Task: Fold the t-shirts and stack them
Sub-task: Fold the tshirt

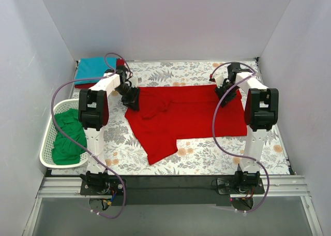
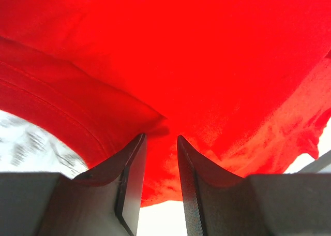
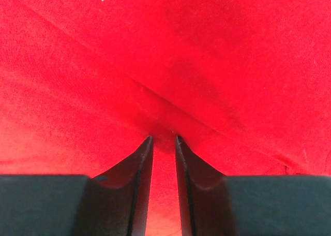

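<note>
Top external view: we see the left pincer and right pincer each opening just over the red t-shirt, which spans between them and trails nearward on the desk, lying loose.

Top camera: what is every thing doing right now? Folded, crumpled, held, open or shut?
Red t-shirt: spread on the table, partly bunched, not held.
Green t-shirt: crumpled in the basket.
Teal t-shirt: folded, at the far left corner.
Basket: upright, holding the green t-shirt.
Left tool: partly open over the red t-shirt.
Right tool: partly open over the red t-shirt.
</note>
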Robot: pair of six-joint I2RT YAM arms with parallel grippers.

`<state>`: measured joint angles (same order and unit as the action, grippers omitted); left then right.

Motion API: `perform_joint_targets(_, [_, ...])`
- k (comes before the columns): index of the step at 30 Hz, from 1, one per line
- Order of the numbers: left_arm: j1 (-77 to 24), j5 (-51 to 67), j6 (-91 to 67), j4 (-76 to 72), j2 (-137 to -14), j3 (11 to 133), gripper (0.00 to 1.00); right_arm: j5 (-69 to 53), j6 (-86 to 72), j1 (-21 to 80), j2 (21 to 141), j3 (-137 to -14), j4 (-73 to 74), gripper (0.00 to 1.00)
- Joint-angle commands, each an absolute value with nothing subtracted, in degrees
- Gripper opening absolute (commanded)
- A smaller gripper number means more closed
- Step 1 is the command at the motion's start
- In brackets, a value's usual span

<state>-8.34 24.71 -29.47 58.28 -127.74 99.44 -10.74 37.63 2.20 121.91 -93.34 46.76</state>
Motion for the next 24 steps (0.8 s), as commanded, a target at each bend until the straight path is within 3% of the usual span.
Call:
perform_joint_targets(1, [-7.38,21.88,-28.74,56.07,-131.21,104.93,0.30,-10.63,39.20,1.76,122.97,-97.38,45.35,0.32])
perform_joint_targets(6, [-7.38,27.06,-24.71,58.70,-126.05,108.02,0.38,-14.06,42.44,1.84,115.59,-95.46,48.59,0.42])
perform_joint_targets(13, [-7.82,38.31,-17.59,62.75,-110.50,96.89,0.47,-14.25,52.63,1.76,96.89,-82.22,54.13,0.62])
perform_joint_targets(16, [-9.75,38.41,-14.77,63.98,-103.90,90.13,0.49,-11.35,57.82,1.67,90.45,-75.52,54.58,0.62])
perform_joint_targets(24, [-18.53,34.19,-12.66,60.83,-91.68,73.75,0.49,-7.38,69.52,-2.89,85.51,-61.79,54.84,0.50])
